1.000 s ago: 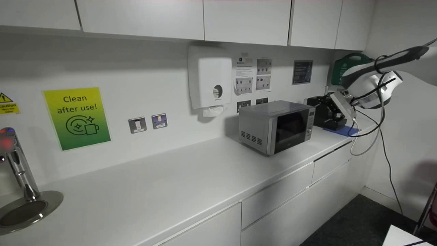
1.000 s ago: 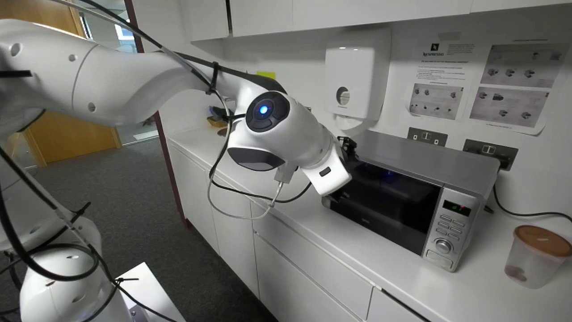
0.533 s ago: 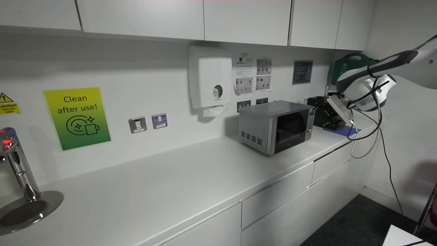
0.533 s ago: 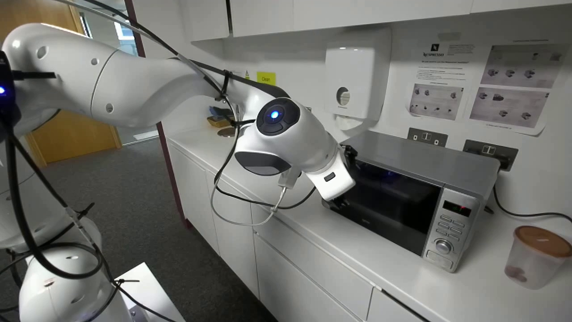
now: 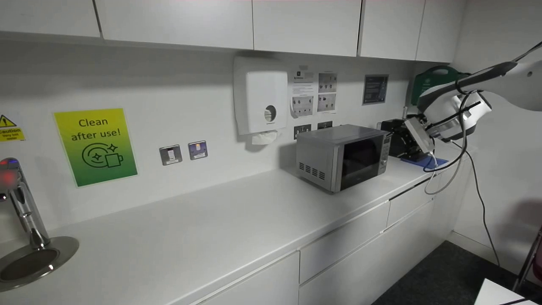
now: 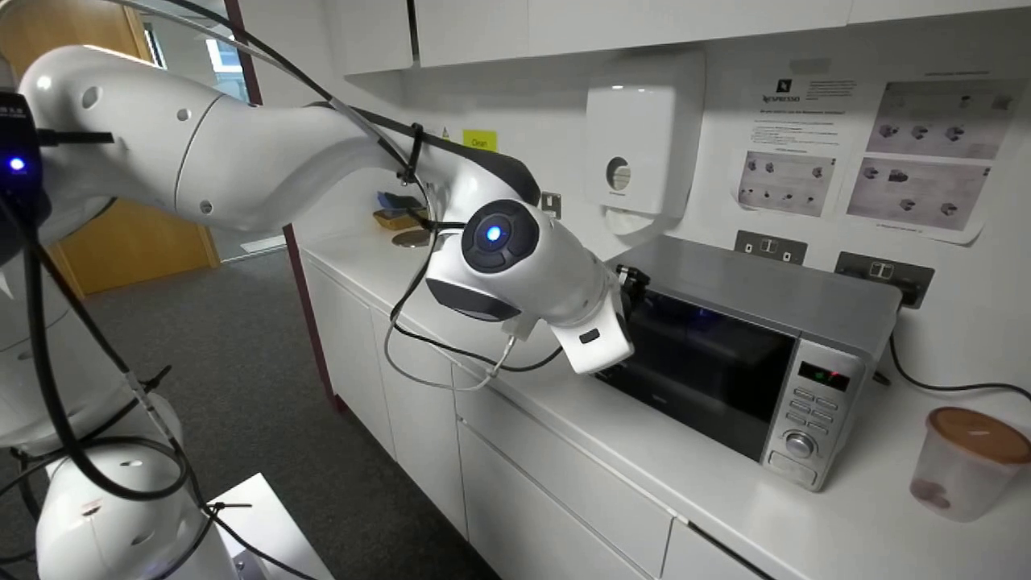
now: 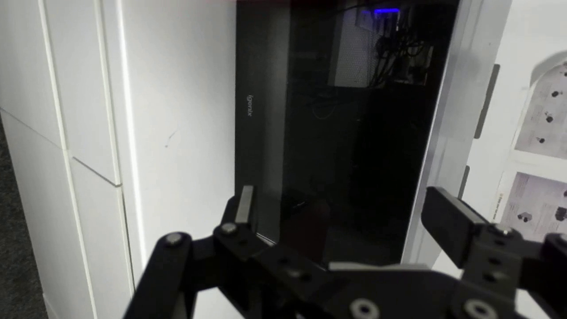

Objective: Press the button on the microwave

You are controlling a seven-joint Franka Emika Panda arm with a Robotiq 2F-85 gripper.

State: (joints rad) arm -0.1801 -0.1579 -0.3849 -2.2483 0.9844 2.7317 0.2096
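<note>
Hangs a bit lower w/ arm (image 6: 266, 161) & gripper (image 7: 347, 204) vs 1 s ago, per both ext. views. Spreads fingers (image 7: 447, 221) wide apart before microwave (image 6: 749, 278). Can't tell re contact, w/ gripper mostly behind wrist (image 6: 592, 334) in an ext. view. Re microwave: sits on counter (image 5: 203, 220) near wall (image 5: 203, 97), faces out over front edge, w/ long axis approx. along counter. Runs top-to-bottom in wrist view. Bears buttons (image 6: 821, 416) at end nearest lidded tub (image 6: 966, 459).

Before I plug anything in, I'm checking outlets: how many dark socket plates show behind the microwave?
2, in both exterior views: one socket plate nearer the white dispenser, another socket plate farther from it. The microwave may hide more.
</note>
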